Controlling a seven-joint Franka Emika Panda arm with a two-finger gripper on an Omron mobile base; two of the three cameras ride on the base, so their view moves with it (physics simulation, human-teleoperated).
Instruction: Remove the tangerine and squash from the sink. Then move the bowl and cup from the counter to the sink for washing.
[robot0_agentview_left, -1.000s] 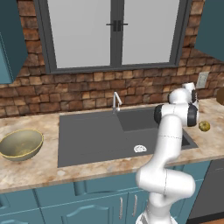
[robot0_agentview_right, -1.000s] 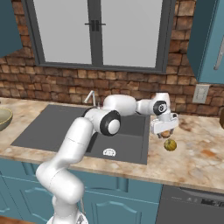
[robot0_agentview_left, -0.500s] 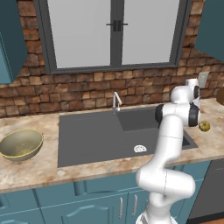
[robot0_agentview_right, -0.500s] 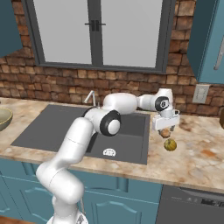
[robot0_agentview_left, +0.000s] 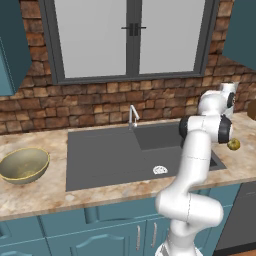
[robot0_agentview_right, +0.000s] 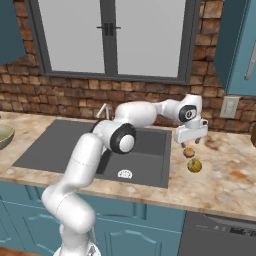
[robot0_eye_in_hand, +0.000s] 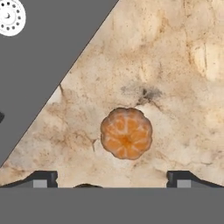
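The tangerine (robot0_eye_in_hand: 126, 133) lies on the beige counter just right of the sink (robot0_agentview_left: 115, 155), straight under my gripper (robot0_eye_in_hand: 111, 178). The gripper (robot0_agentview_right: 190, 140) hangs open a little above the tangerine, apart from it, with nothing between its fingertips (robot0_eye_in_hand: 43, 178). In the right base view the tangerine (robot0_agentview_right: 188, 152) sits beside the yellow-green squash (robot0_agentview_right: 194, 165), which also rests on the counter. The squash (robot0_agentview_left: 233, 144) shows past my arm in the left base view. The olive bowl (robot0_agentview_left: 22, 165) stands on the counter left of the sink. The cup is out of view.
A chrome faucet (robot0_agentview_left: 131, 116) rises at the back of the sink, and the white drain (robot0_agentview_left: 160, 170) marks the basin floor. The brick wall and a wall outlet (robot0_agentview_right: 229, 107) stand behind the counter. A dark brown object (robot0_agentview_left: 252, 110) sits at the far right.
The gripper has lifted slightly off the counter and stayed open. The tangerine stays on the counter beside the squash.
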